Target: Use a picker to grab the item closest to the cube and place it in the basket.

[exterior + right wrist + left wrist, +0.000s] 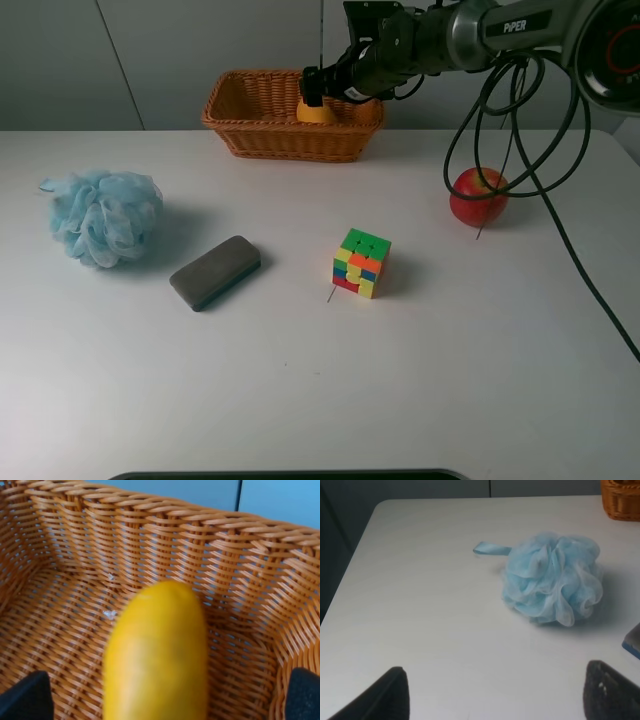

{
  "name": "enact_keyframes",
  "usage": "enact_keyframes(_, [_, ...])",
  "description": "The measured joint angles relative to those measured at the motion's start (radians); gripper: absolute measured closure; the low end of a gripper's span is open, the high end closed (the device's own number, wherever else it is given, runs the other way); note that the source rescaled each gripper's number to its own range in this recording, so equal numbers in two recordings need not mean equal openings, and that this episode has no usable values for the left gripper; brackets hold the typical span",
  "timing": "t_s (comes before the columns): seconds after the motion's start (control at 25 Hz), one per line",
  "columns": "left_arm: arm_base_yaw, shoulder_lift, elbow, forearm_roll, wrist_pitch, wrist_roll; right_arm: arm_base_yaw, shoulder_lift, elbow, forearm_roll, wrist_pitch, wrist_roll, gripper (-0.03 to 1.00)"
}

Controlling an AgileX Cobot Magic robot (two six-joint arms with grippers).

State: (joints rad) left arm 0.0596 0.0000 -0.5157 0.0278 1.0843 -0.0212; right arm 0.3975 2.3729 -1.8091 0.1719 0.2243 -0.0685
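Over the basket, the right gripper stands wide, fruit apparently dropped inside. Left gripper likewise wide. Next: lift clear.

That yellow fruit looms blurred in the right wrist view, lower end cut off; up high, the basket wall and right tool hide most of it.

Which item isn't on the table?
The yellow one, inside the basket under the right fingers; puff, eraser, cube and apple lie on the table.
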Motion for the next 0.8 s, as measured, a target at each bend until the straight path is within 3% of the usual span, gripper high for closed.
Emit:
enact_keyframes(0.28, [0.000, 0.000, 0.000, 0.000, 0.000, 0.000, 0.000, -0.009, 0.000, 0.000, 0.020, 0.000, -0.03])
enact_keyframes(0.48, [0.000, 0.000, 0.000, 0.000, 0.000, 0.000, 0.000, -0.129, 0.000, -0.059, 0.119, 0.000, -0.03])
enact_keyframes(0.6, [0.000, 0.000, 0.000, 0.000, 0.000, 0.000, 0.000, -0.250, 0.000, -0.128, 0.257, -0.001, -0.03])
enact_keyframes(0.8, [0.000, 0.000, 0.000, 0.000, 0.000, 0.000, -0.008, -0.471, 0.000, -0.252, 0.633, -0.003, -0.03])
